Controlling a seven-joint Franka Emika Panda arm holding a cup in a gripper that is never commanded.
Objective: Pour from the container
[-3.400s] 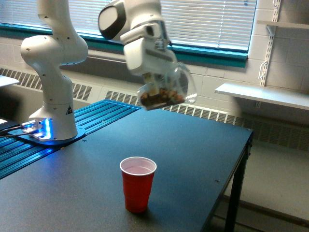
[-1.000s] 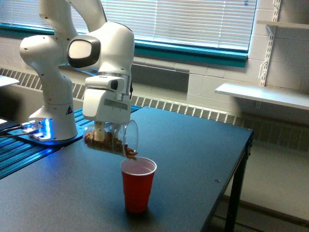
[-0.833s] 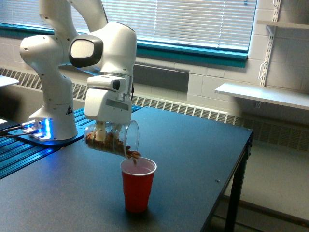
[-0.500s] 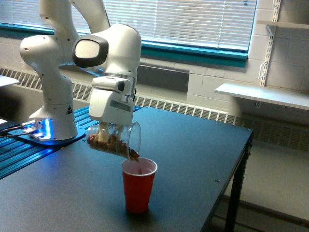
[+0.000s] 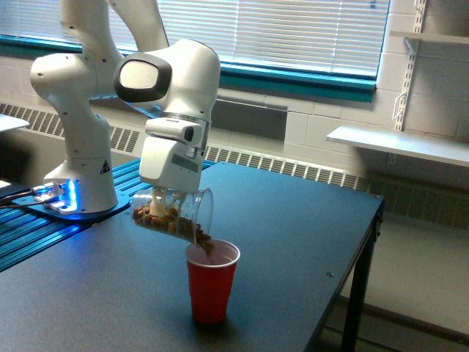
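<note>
Clear tumbler (image 5: 174, 214) lying almost on its side, rim tipped down over the near-left edge of the red cup (image 5: 211, 281) on the dark table (image 5: 293, 242). Fingers (image 5: 157, 199) closed on the tumbler's wall, gripping it from above; brown nut-like pieces spread along the lower side, a few at the lip and dropping into the cup.

Risks from here, as a judgement: pieces bunching at the rim and then sliding out together, bouncing off the cup's edge onto the table. Rim sits just over the cup's left lip rather than its centre, so a small drift leftward could send nuts outside. Contact between tumbler and the light cup could also tip it over.

Against half a second ago: gripper a little further right and slightly lower, rim closer to the cup mouth. Against 3.4 seconds ago: tumbler brought across at about the same height to the cup.
</note>
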